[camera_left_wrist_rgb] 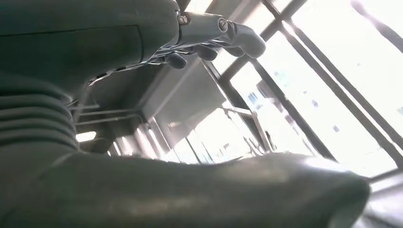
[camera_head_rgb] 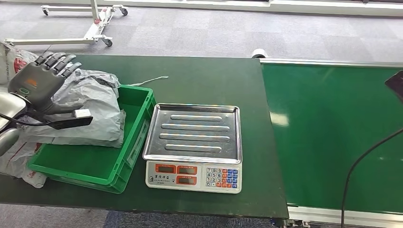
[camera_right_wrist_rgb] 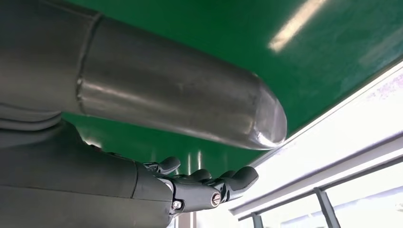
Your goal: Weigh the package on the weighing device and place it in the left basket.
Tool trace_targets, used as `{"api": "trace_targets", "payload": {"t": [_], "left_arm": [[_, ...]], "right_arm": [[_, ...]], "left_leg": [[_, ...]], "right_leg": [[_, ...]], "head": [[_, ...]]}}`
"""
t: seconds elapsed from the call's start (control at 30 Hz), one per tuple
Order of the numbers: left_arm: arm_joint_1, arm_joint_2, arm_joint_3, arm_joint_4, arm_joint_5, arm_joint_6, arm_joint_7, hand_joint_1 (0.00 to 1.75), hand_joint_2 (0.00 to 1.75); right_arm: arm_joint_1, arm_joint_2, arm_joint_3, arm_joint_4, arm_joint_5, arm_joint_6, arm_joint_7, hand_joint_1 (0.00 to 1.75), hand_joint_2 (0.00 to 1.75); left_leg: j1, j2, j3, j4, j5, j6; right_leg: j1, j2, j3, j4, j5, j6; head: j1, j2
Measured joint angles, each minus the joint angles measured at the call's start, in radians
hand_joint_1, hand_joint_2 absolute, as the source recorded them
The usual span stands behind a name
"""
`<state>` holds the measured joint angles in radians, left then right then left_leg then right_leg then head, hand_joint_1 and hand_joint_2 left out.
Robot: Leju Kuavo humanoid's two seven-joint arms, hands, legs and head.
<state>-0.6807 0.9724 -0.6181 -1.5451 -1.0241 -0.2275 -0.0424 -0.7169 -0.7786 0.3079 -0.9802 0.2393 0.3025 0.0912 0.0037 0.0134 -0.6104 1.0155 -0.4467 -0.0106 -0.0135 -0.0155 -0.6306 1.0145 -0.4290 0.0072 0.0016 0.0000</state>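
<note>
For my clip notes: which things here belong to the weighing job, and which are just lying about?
Job: grey package; scale; green basket; left hand, over the package.
Lying about: conveyor; white stand; bags beside the basket.

Grey package (camera_head_rgb: 92, 102), green basket (camera_head_rgb: 102, 164), silver-trayed scale (camera_head_rgb: 194, 133)

Dark green flat counter (camera_head_rgb: 204, 80) before me. On it, at my left: bright green plastic crate (camera_head_rgb: 114, 161), open-topped, near front edge. Just beside crate, to its right: white electronic scale with ribbed steel tray (camera_head_rgb: 194, 132), keypad and red displays facing me. Grey and white plastic mail bags (camera_head_rgb: 14, 156) lie at counter's left edge, against crate. Thin pale cord (camera_head_rgb: 149, 80) behind crate. To my right, bright green conveyor belt (camera_head_rgb: 332, 128) adjoins counter.
</note>
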Motion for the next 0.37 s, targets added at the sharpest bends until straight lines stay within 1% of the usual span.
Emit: {"api": "trace_targets", "payload": {"t": [0.1,0.17,0.23,0.3,0.37], "left_arm": [[-0.012,-0.022,0.032,-0.022,-0.054,0.093,0.023,0.00,0.00],[-0.004,-0.036,0.058,-0.035,-0.114,0.186,0.041,0.00,0.00],[0.021,-0.058,0.095,-0.048,-0.183,0.295,0.055,0.00,0.00],[0.058,-0.091,0.140,-0.059,-0.259,0.396,0.062,0.00,0.00],[0.088,-0.117,0.171,-0.065,-0.312,0.456,0.065,0.00,0.00]], "right_arm": [[0.007,0.000,-0.004,-0.016,0.039,-0.022,-0.005,0.00,0.00],[0.018,0.001,-0.006,-0.034,0.087,-0.051,-0.017,0.00,0.00],[0.039,0.004,-0.008,-0.061,0.144,-0.082,-0.029,0.00,0.00],[0.071,0.011,-0.010,-0.103,0.199,-0.105,-0.034,0.00,0.00],[0.097,0.018,-0.011,-0.136,0.232,-0.115,-0.034,0.00,0.00]], "left_leg": [[0.000,0.000,0.000,0.000,0.000,0.000],[0.000,0.000,0.000,0.000,0.000,0.000],[0.000,0.000,0.000,0.000,0.000,0.000],[0.000,0.000,0.000,0.000,0.000,0.000],[0.000,-0.001,0.000,0.000,-0.001,0.000]], "right_leg": [[0.000,0.000,0.000,0.000,0.000,0.000],[0.000,0.000,0.000,0.000,0.000,0.000],[0.000,0.000,0.000,0.000,0.000,0.000],[0.000,0.000,0.000,0.000,0.000,0.000],[0.000,0.000,0.000,0.000,-0.001,0.000]], "head": [[0.000,0.000],[0.000,0.000],[0.000,0.000],[0.000,0.000],[0.000,0.000]]}}
